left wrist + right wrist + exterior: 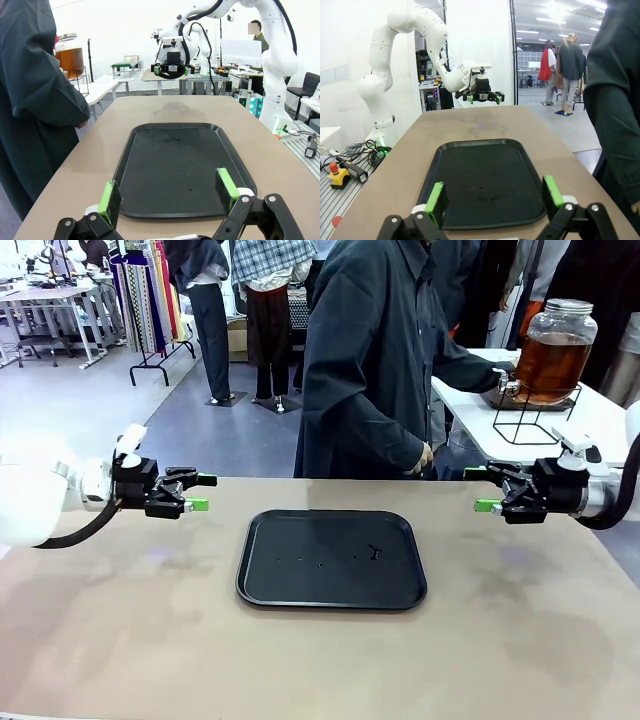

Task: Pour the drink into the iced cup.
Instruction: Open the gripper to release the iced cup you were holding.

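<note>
The left gripper (197, 492) hovers above the left side of the tan table (120, 640), its green-padded fingers spread apart and holding nothing. Opposite it, the right gripper (484, 490) hangs over the right side, jaws likewise wide and empty — the two face each other across the middle.

Between them, flat on the table, lies a black tray (330, 585) with a few small specks or drops on its surface (too small to tell what they are).

At the far edge stands a person in a dark long-sleeved coat (370, 370), one hand (424, 458) low by the table edge, the other arm stretched toward the right.

Farther off on the right, on a separate white table (600, 425), a large clear glass jar (555, 340) with a metal lid sits on a black wire stand (530, 425) — the amber-brown drink (552, 368) fills most of it.
</note>
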Controlling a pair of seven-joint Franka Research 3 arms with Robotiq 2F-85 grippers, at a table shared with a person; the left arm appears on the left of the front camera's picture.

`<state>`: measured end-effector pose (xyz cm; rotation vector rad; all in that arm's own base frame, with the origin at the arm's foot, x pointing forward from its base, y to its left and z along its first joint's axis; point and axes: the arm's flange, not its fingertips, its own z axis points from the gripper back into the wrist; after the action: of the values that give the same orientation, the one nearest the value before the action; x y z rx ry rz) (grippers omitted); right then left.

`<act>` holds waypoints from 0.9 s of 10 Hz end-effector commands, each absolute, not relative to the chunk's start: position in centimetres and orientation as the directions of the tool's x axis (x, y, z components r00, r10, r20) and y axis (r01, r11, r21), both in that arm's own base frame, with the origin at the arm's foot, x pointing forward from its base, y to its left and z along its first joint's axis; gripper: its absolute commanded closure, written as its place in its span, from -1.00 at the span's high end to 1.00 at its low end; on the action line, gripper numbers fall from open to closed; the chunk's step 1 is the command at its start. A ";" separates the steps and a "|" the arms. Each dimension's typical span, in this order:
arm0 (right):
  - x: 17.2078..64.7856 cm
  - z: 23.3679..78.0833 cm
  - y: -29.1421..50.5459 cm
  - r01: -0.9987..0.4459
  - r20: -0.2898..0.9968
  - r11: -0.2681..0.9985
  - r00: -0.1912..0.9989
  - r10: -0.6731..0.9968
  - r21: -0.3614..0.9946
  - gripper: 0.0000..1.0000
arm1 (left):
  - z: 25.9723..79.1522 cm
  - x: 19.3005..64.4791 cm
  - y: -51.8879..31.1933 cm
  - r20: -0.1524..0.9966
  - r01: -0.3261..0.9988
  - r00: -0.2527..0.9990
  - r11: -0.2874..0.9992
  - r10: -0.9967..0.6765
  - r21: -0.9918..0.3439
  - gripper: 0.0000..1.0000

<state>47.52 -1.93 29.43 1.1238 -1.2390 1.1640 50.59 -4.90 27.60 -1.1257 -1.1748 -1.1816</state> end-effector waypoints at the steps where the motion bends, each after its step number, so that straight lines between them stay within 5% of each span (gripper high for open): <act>1: 47.5 29.8 -1.7 -0.996 1.000 0.084 -0.017 0.024 -0.019 1.00 | 27.8 50.4 -4.9 0.998 0.998 0.019 0.063 -0.065 -0.015 1.00; 9: 47.5 29.8 -1.7 -0.996 1.000 0.084 -0.017 0.024 -0.019 1.00 | 27.8 50.4 -4.9 0.998 0.998 0.019 0.063 -0.065 -0.015 1.00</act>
<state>47.52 -1.93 29.43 1.1238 -1.2390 1.1640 50.59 -4.90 27.60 -1.1257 -1.1748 -1.1816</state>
